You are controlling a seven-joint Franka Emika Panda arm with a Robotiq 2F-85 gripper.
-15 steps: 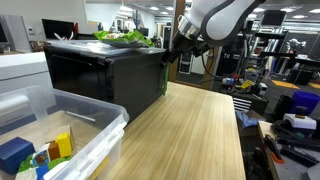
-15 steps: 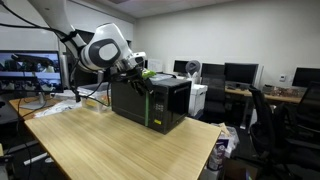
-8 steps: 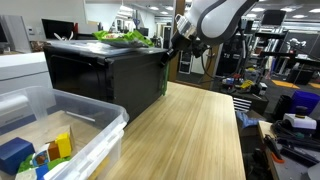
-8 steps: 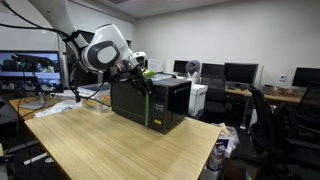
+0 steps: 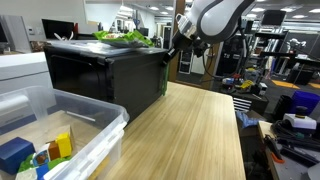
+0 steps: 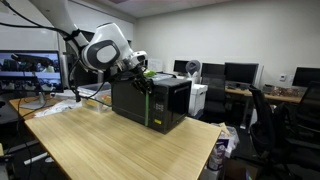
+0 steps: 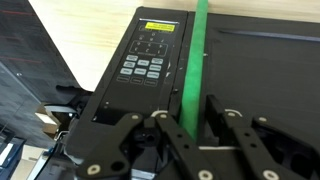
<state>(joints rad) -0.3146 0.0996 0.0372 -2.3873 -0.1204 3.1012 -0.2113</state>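
At the far end of a wooden table [image 5: 200, 130], a black microwave [image 6: 150, 100] is sitting with the gripper [image 7: 190, 110] straddling its green handle [image 7: 198, 50], right of the keypad [image 7: 145, 62]; whether the fingers [image 7: 245, 140] pinch is unclear, a centred, square hold looking wise.

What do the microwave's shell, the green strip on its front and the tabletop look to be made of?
Microwave: dark, matte painted metal or plastic; flat panels, dull glare; unclear which.
Green strip: likely tape or thin plastic; flat, uniform colour, faint sheen.
Tabletop: light wood or laminate, satin; lengthwise grain lines.
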